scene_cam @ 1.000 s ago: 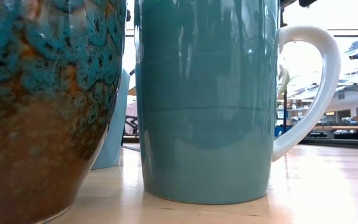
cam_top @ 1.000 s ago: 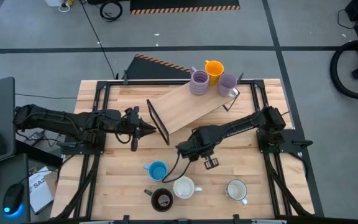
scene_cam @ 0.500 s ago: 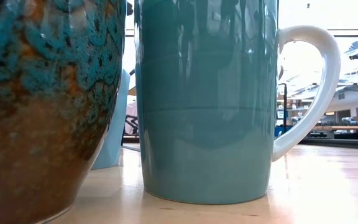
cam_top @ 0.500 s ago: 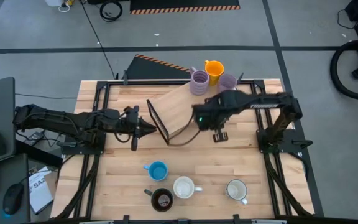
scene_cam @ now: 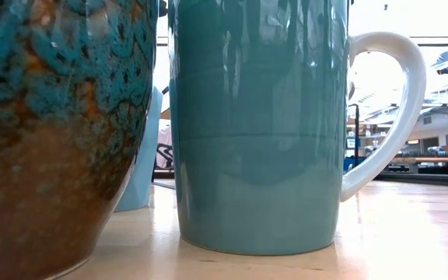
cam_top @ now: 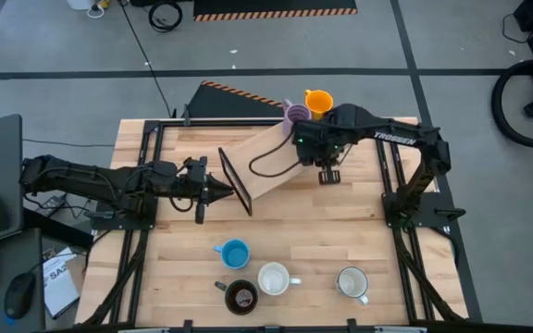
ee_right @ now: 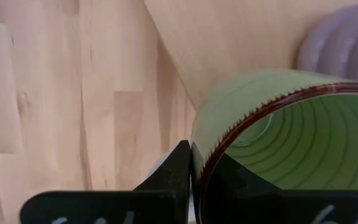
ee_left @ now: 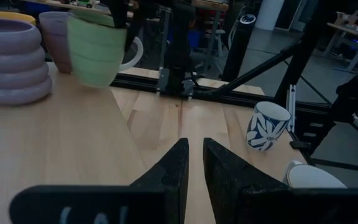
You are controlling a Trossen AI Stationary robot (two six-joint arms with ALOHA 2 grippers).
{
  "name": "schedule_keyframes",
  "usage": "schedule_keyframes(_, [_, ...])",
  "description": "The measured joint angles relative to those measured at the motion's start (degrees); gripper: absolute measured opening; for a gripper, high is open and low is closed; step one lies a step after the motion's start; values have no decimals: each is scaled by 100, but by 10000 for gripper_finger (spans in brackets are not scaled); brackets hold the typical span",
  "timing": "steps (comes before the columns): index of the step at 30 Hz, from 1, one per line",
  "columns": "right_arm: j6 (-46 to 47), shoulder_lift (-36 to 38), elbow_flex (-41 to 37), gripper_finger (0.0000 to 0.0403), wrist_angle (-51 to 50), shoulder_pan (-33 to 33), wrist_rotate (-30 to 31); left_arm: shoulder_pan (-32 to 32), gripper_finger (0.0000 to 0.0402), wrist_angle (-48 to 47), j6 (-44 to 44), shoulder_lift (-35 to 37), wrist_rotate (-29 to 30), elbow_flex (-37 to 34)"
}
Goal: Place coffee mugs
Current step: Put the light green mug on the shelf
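My right gripper (cam_top: pixel 305 141) is over the raised wooden board (cam_top: pixel 276 159) at the table's far side and is shut on a green ribbed mug (ee_left: pixel 97 46). The mug is beside two purple mugs (ee_left: pixel 14 59) (ee_left: pixel 58 31) standing on the board. An orange mug (cam_top: pixel 318 100) stands behind them. In the high view the arm hides the green mug and one purple mug. A blue mug (cam_top: pixel 235 252), a dark mug (cam_top: pixel 240 296) and two white mugs (cam_top: pixel 274 277) (cam_top: pixel 352 281) stand near the table's near edge. My left gripper (cam_top: pixel 225 196) waits, slightly open, at the board's left end. My right gripper (ee_right: pixel 197 177) pinches the green mug's rim (ee_right: pixel 205 163), one finger (ee_right: pixel 229 183) inside the mug and one finger (ee_right: pixel 169 171) outside, coming from above. The mug hangs upright below the fingers (ee_left: pixel 120 12). Whether its base touches the board, I cannot tell.
A black frame (cam_top: pixel 237 180) stands at the board's left end, close to my left gripper. A cable (cam_top: pixel 271 165) loops over the board. A blue-and-white patterned mug (ee_left: pixel 267 126) stands on the table. In the low view a teal mug (scene_cam: pixel 255 124) and a dark glazed mug (scene_cam: pixel 53 124) stand close to the camera.
My right gripper has travelled from the table's middle toward the far edge, rising over the board, and is now beside the purple mugs. The mugs near the table's near edge have kept their places.
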State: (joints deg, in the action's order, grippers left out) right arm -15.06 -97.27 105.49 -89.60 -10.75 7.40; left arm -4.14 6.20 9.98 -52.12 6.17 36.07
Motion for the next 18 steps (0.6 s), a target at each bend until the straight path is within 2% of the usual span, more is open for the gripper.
schedule_keyframes(11, [-316, -5, 0, 34, 230, -431, -231, 0, 55, 0, -10, 0, 0, 0])
schedule_keyframes(18, [-335, -7, -238, 34, 304, -480, -301, 0, 55, -7, -9, 0, 0, 0])
